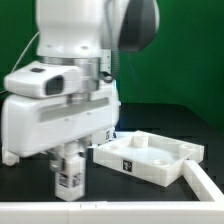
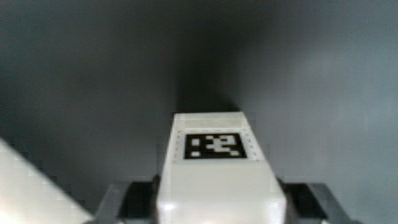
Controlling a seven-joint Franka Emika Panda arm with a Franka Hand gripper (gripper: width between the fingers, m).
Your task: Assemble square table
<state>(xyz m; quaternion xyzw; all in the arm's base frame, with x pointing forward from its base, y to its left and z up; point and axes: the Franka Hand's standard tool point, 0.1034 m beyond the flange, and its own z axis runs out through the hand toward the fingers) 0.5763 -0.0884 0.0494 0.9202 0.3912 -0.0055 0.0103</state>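
Straddling 1 tagged leg (image 1: 68,180) w/ end effector (image 2: 217,203); 1 sq slab (image 1: 140,168) beside.

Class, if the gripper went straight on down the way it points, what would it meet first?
The leg, which stands upright between the fingers of the gripper. Below that, probably the black table, though how much depth is left is unclear.

Smooth, matt white plastic formed the square slab (image 1: 150,158) at four o'clock in the exterior view and the tagged leg (image 1: 68,178) at seven o'clock, whereas the robot body (image 1: 70,60) looked glossy white and the tabletop (image 1: 130,192) dark and matt.
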